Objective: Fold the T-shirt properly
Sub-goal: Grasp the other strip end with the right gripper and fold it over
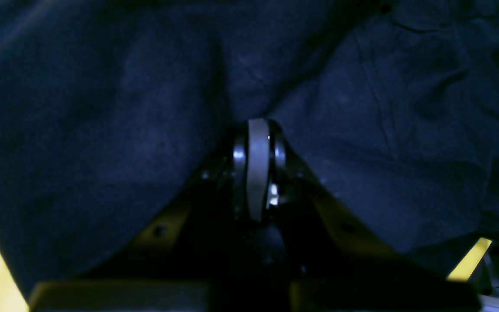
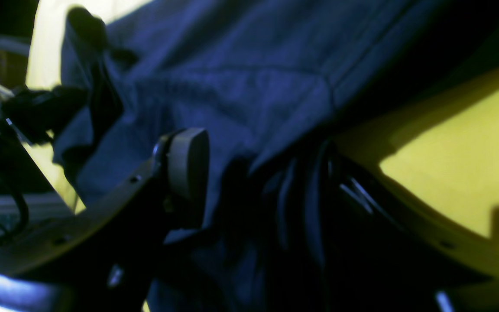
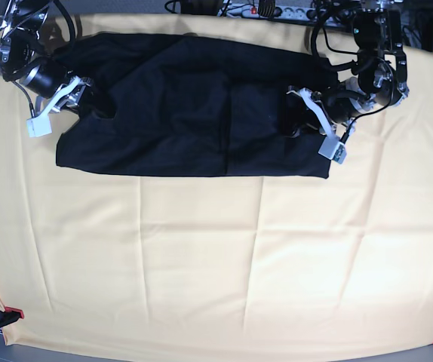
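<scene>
Base view: one T-shirt, two hands.

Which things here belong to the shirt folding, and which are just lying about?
Part of the job:
- T-shirt, spread along the far edge of the table
- left gripper, fingers shut on the T-shirt
- right gripper, fingers wide around a bunch of the T-shirt

Lying about:
- yellow table cloth
- power strip behind the table

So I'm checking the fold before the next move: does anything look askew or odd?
Yes. The T-shirt lies as a wide band along the far edge of the table cloth, but its end by the right gripper is bunched and rumpled, with an uneven edge. The left gripper is shut at the opposite end.
</scene>
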